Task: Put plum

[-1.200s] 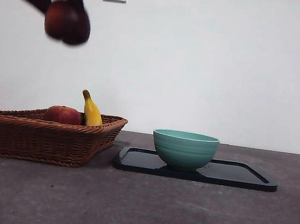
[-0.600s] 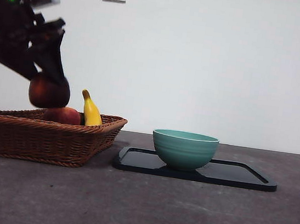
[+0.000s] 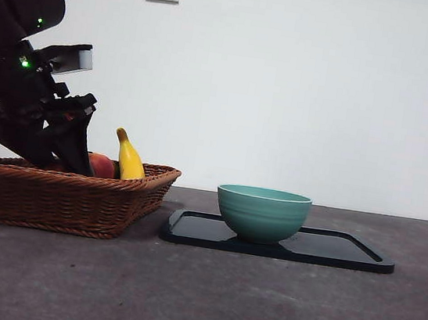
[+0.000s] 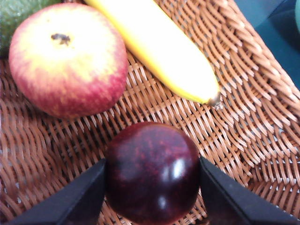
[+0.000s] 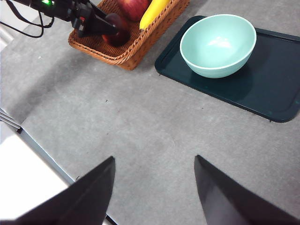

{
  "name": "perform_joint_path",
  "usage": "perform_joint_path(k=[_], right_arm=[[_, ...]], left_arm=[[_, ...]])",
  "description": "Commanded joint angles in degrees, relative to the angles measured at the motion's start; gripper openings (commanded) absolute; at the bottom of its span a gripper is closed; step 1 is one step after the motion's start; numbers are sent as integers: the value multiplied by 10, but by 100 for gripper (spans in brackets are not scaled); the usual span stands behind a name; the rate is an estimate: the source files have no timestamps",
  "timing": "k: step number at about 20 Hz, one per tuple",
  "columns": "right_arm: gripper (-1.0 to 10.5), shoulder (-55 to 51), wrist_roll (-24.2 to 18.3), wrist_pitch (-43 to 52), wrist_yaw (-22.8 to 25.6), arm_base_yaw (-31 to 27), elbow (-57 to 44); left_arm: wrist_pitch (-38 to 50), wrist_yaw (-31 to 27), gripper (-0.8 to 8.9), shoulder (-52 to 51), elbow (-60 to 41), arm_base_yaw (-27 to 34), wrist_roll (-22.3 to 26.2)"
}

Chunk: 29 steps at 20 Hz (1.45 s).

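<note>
A glossy dark maroon plum [image 4: 152, 171] sits between the two black jaws of my left gripper [image 4: 152, 187], which is shut on it low inside the wicker basket [image 4: 253, 98]. In the front view the left arm reaches down into the basket [image 3: 74, 201] and the plum is hidden behind the rim. From the right wrist view the plum [image 5: 117, 29] shows in the left gripper's jaws at the basket's near corner. My right gripper [image 5: 154, 187] hangs open high above the bare grey table, holding nothing.
In the basket lie a red-yellow apple [image 4: 68, 58] and a yellow banana [image 4: 159, 47], with something green [image 4: 16, 11] at one corner. A teal bowl [image 3: 262, 211] stands on a dark tray [image 3: 344, 252] right of the basket.
The left arm has come down from high above the basket, carrying the plum into it. The plum has sunk behind the rim in the front view.
</note>
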Motion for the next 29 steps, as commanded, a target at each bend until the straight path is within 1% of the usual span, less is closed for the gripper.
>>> perform_joint_path(k=[1, 2, 4, 5, 8, 11, 15, 18, 20, 24, 29], right_arm=[[268, 3, -5, 5, 2, 3, 5], [268, 3, -5, 6, 2, 3, 5], [268, 3, -5, 7, 2, 3, 5], [268, 3, -5, 7, 2, 3, 5], [269, 3, -5, 8, 2, 3, 5], [269, 3, -5, 8, 2, 3, 5], [269, 3, -5, 8, 2, 3, 5], [268, 3, -5, 8, 2, 3, 5], [269, 3, -5, 8, 2, 3, 5], [268, 3, -5, 12, 2, 3, 5], [268, 3, -5, 12, 2, 3, 5]], left_arm=[[6, 1, 227, 12, 4, 0, 5], [5, 1, 265, 12, 4, 0, 4], [4, 1, 378, 12, 4, 0, 1], [4, 1, 406, 12, 4, -1, 0], [4, 1, 409, 12, 5, -2, -4], [5, 1, 409, -4, 6, -2, -24], [3, 1, 407, -55, 7, -2, -37], [-7, 7, 406, -109, 7, -3, -68], [-19, 48, 405, -148, 7, -7, -79], [-55, 135, 405, -232, 7, -16, -117], [-154, 191, 405, -329, 7, -28, -122]])
